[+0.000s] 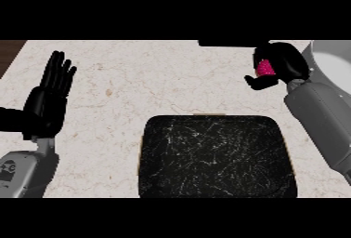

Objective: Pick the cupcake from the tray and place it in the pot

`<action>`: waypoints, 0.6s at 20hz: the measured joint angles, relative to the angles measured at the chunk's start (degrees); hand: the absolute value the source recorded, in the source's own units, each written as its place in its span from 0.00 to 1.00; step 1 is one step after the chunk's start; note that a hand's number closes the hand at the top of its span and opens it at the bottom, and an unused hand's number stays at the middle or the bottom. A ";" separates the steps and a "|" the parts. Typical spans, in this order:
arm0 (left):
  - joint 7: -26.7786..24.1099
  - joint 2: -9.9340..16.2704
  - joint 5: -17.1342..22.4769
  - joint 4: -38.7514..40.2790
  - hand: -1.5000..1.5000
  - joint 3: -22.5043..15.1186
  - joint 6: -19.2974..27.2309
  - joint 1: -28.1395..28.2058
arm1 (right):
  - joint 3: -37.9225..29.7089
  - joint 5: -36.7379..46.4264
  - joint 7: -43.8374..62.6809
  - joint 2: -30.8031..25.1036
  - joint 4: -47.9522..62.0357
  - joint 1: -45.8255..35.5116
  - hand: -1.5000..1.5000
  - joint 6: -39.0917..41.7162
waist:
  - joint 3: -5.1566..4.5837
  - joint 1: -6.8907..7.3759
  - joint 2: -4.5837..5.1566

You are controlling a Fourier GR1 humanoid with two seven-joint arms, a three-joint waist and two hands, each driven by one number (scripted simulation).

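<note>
My right hand [284,62] is at the upper right of the head view, fingers curled round the cupcake [265,69]; only a pink patch of it shows between the fingers and thumb. The hand hovers just left of the grey pot [334,60], whose rim and pale inside show at the right edge. The black tray [217,158] with white flecks lies at the lower centre of the counter, with nothing on it. My left hand [49,95] rests open at the left, fingers straight and pointing up.
The pale marble counter [137,83] fills the view. A dark wooden strip [8,51] shows at the far upper left corner. A dark object's edge [226,42] lies at the top, left of the right hand.
</note>
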 measured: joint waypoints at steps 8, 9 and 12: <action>0.57 -0.41 -0.08 0.37 0.50 -0.97 -0.67 -1.37 | -3.52 12.15 34.19 -0.28 8.05 -12.21 1.00 -16.32 | -0.06 1.94 0.00; 0.54 -0.74 -0.33 0.50 0.50 -1.33 -0.51 -1.47 | -3.20 14.33 38.44 -0.09 9.25 -13.86 1.00 -17.73 | -0.02 2.04 0.04; 0.45 -1.26 -0.68 0.70 0.50 -1.66 -0.25 -1.86 | -1.80 21.01 50.00 0.65 12.82 -18.57 1.00 -20.15 | 0.09 2.01 0.04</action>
